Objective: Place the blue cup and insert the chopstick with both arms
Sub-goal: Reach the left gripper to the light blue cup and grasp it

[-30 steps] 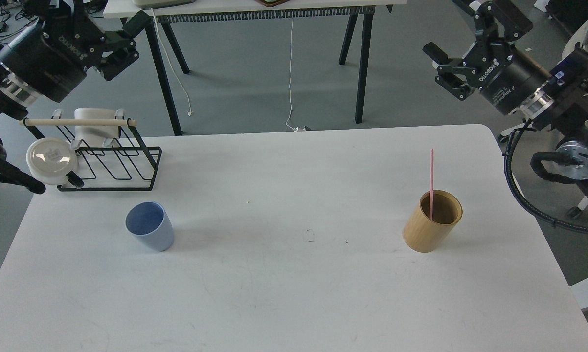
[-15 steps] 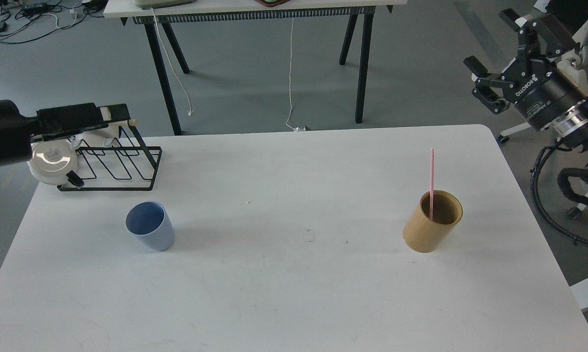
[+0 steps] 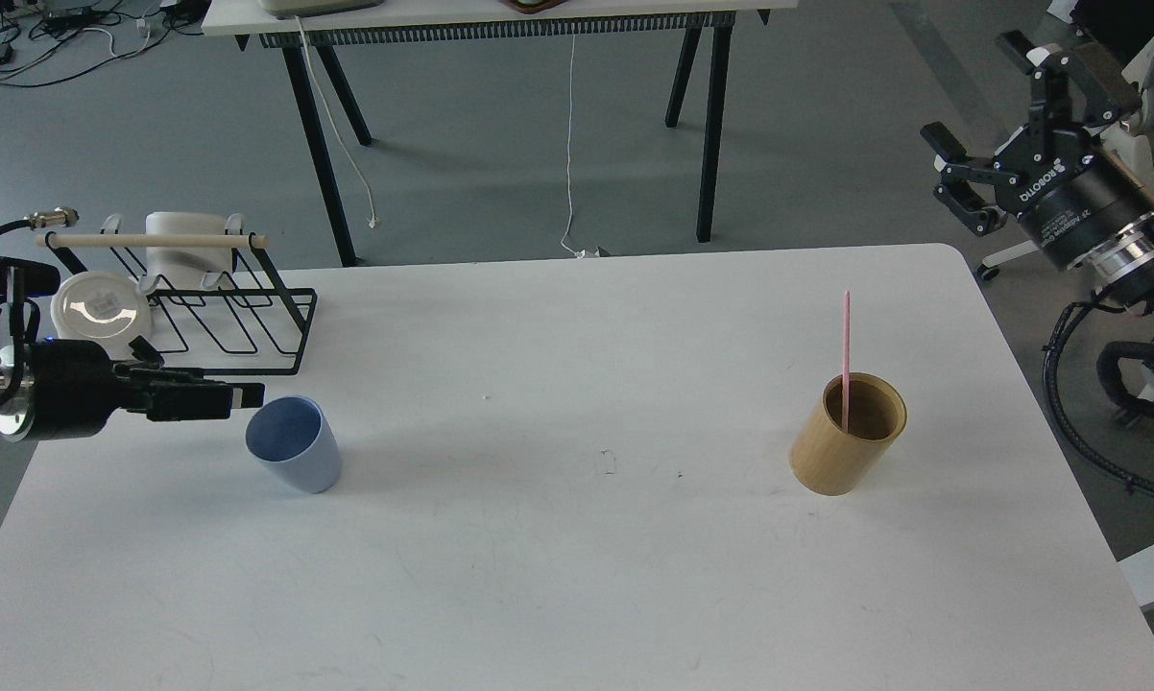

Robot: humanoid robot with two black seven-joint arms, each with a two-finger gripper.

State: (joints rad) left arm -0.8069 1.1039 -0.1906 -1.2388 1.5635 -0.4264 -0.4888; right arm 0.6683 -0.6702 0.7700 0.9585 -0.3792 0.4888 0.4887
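The blue cup (image 3: pixel 294 449) stands upright on the left part of the white table (image 3: pixel 577 576). My left gripper (image 3: pixel 244 396) comes in low from the left, seen side-on and dark, with its tip just left of the cup's rim; I cannot tell its fingers apart or whether it touches the cup. The pink-red chopstick (image 3: pixel 845 350) stands in the tan wooden cylinder (image 3: pixel 846 441) on the right. My right gripper (image 3: pixel 978 96) is open and empty, high above the floor beyond the table's far right corner.
A black wire rack (image 3: pixel 222 321) with a pale wooden rod (image 3: pixel 155 240), a white lid (image 3: pixel 97 305) and a white cup (image 3: pixel 185 245) stands at the table's far left. Another table's black legs (image 3: pixel 318 134) stand behind.
My left arm has come down from above the rack and now points right at the blue cup's rim. My right gripper drew back to the right. Cup and chopstick have not moved.
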